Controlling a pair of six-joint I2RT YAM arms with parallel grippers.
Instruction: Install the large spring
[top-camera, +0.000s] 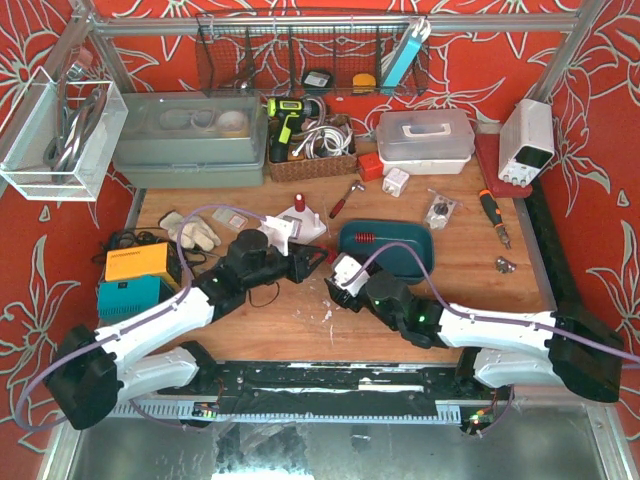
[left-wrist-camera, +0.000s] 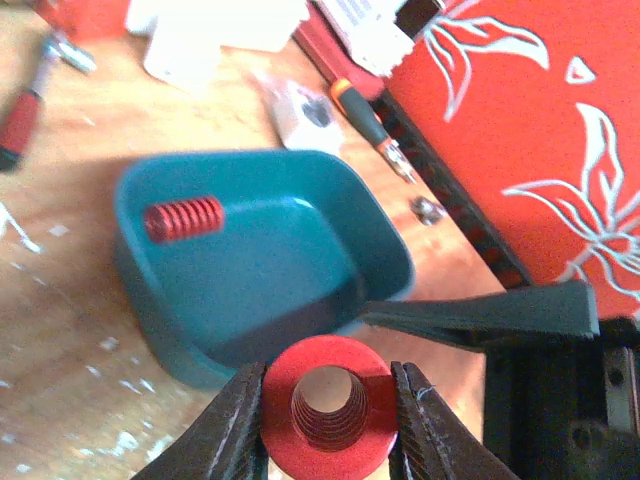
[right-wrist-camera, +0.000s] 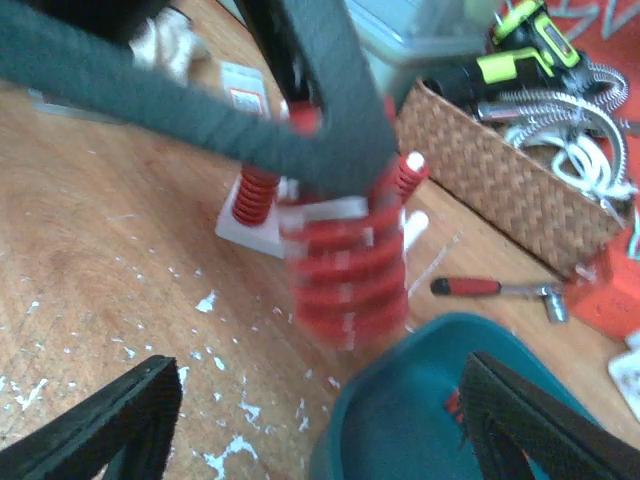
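Red wallpaper with white flower outlines surrounds a scuffed wooden bench (top-camera: 470, 275). From above, two white arms with black wrists meet mid-bench beside a rounded teal plastic tray (top-camera: 410, 262). The left pincer (top-camera: 318, 260) points right towards the right pincer (top-camera: 336, 282), with a white fixture (top-camera: 298, 222) just beyond them. What either one grips is too small to tell in this view.

The left wrist view settles it. The left pincer (left-wrist-camera: 328, 420) pinches the large spring (left-wrist-camera: 328, 352) between its dark fingers. The spring is seen end-on as a thick red ring with coils down its bore. Beyond it, the glossy tray (left-wrist-camera: 300, 260) holds a smaller red coil spring (left-wrist-camera: 183, 218) lying on its side.

From the right wrist, the right pincer (right-wrist-camera: 320, 425) is spread wide with nothing between its ribbed black fingers. Only here does the large spring (right-wrist-camera: 350, 270) show side-on: upright, blurred, stacked red coils. It hangs over the bench between the tray's rim (right-wrist-camera: 400, 355) and the white fixture (right-wrist-camera: 250, 232), which carries thinner red springs. A woven wicker basket (right-wrist-camera: 500, 170) sits farther back.
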